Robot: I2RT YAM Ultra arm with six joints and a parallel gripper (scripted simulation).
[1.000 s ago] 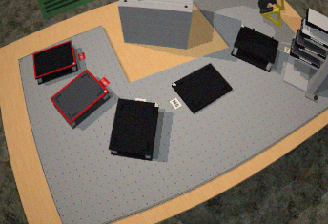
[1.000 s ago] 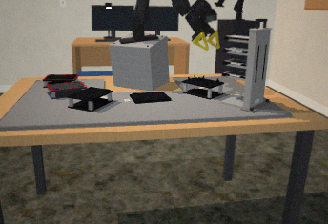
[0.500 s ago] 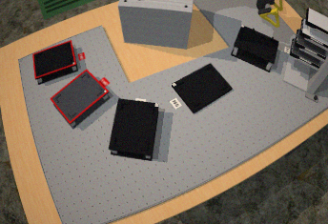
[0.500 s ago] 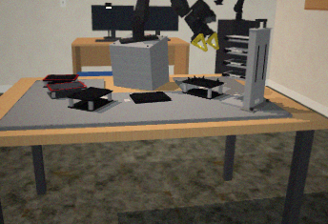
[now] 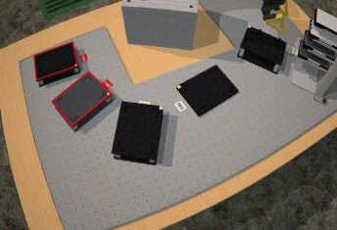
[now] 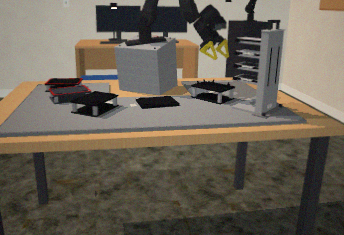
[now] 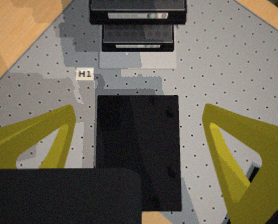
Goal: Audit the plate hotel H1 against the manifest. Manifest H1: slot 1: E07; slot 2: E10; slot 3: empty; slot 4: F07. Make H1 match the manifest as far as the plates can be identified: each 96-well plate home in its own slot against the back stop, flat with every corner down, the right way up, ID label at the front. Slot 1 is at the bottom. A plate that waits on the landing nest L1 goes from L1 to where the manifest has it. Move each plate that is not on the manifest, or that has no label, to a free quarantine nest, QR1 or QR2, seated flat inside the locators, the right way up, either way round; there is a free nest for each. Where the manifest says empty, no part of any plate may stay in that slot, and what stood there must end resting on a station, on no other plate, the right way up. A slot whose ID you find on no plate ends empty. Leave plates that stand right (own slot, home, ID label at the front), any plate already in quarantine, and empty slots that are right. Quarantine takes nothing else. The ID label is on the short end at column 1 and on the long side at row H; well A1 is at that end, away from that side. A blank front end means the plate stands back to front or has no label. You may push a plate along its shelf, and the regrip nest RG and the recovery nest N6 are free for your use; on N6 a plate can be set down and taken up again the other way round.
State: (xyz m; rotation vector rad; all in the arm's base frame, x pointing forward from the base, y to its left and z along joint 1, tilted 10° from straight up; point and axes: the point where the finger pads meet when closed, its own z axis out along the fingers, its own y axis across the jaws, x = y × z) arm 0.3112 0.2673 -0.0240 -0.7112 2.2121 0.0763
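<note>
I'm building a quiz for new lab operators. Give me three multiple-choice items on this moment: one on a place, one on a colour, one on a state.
1. Where does the gripper hang?
A. Over the red-rimmed nests
B. Above the black nest beside the plate hotel
C. Over the blue and green bins

2. What colour are the rims of the two nests at the far left of the mat?
A. Red
B. Yellow
C. White

3. How do the jaws stand?
A. Shut on a plate
B. Shut on nothing
C. Wide open, holding nothing

Answers: 1 B, the top view shows the yellow fingers above that nest by the hotel. 2 A, both show red borders. 3 C, the wrist view shows the fingers spread either side of the nest, nothing between them.
</note>
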